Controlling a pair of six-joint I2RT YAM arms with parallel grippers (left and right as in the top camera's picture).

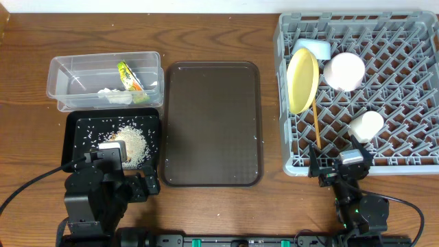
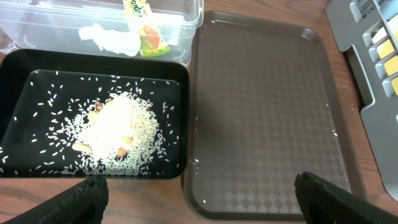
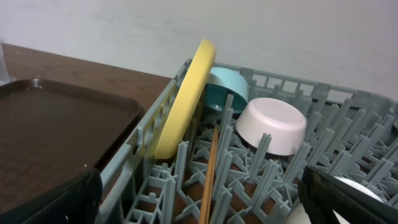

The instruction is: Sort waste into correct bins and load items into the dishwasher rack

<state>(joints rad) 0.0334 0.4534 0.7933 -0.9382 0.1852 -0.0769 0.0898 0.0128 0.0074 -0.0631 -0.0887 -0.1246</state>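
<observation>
1. The left tool point(image 2: 198, 202) hangs wide open and empty over the near edges of the black tray point(image 2: 12, 74) and the brown tray point(image 2: 267, 106).
2. The right tool point(image 3: 199, 199) is also spread open and empty, at the near wall of the rack point(image 1: 418, 161).
3. Rice point(image 2: 115, 134) lies heaped and scattered in the black tray.
4. Just behind it, the clear tub point(image 1: 62, 75) holds the wrapper point(image 2: 146, 28) and the paper scrap point(image 2: 109, 38).
5. In the rack, the chopsticks point(image 3: 208, 174) lie among the pegs, with the cup point(image 1: 365, 125) to their right.
6. Farther back, the yellow plate point(image 3: 186, 99) stands on edge with the blue bowl point(image 3: 227, 87) behind it. The pink bowl point(image 3: 273, 127) sits upturned to the right.
</observation>
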